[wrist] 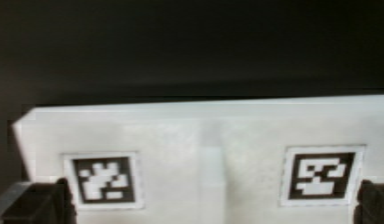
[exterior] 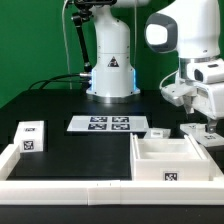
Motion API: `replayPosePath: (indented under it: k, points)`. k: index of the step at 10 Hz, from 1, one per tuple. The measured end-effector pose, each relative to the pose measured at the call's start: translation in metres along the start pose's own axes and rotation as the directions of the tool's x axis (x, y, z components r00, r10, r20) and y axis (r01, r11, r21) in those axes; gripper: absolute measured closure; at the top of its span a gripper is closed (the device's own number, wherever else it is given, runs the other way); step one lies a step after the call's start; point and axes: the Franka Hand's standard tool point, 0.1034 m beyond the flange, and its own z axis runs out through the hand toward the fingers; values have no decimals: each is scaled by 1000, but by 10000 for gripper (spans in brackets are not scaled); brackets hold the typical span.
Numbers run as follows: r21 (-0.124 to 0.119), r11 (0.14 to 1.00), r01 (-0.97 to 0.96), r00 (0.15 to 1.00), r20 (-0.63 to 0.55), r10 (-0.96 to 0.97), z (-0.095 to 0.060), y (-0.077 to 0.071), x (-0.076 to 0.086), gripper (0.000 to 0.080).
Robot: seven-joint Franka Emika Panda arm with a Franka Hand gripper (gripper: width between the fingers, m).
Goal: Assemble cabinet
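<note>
Where the black table (exterior: 60, 110) reaches the exterior view's left, a small white block (exterior: 30, 137) with a black-and-white tag on its face is seen standing just behind the low white border wall (exterior: 70, 186), which is run along the near edge. Toward the middle, the marker board (exterior: 108, 124) is laid flat on the table in front of the white robot base (exterior: 110, 65), well apart from the small white block. Just past the marker board's right end, a short white piece (exterior: 160, 131) is seen lying on the table. On the exterior view's right, the cabinet (exterior: 150, 170) is set at the near edge of the table with its open side up, so that its inner compartments are shown, and a tag is carried on its front wall. Behind the cabinet, at the far right, the gripper (exterior: 200, 120) is held low over a white part (exterior: 196, 133) that lies on the table near the cabinet's back wall. In the wrist view, the white part (wrist: 207, 130) is shown with two tags side by side on it. The dark fingers (wrist: 32, 205) are seen spread wide to either side of the gripper (wrist: 207, 205), with nothing clamped between them. Whether the white part is touched by them cannot be told.
</note>
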Motion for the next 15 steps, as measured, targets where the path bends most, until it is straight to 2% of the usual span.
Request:
replayPosePath:
  k: [3, 6, 7, 8, 9, 14, 15]
  points:
    - [22, 1000, -9, 1000, -5, 9, 9, -7, -1, 2]
    - [25, 1000, -9, 1000, -6, 10, 11, -8, -1, 405]
    - [25, 1000, -10, 1000, -6, 10, 11, -8, -1, 405]
    - [25, 1000, -11, 1000, -6, 11, 11, -7, -2, 606]
    - [24, 1000, -16, 1000, -6, 17, 11, -6, -4, 728]
    - [24, 999, -29, 1000, -2, 30, 9, -4, -11, 731]
    - [29, 998, -52, 998, 22, 51, 0, -2, -26, 731]
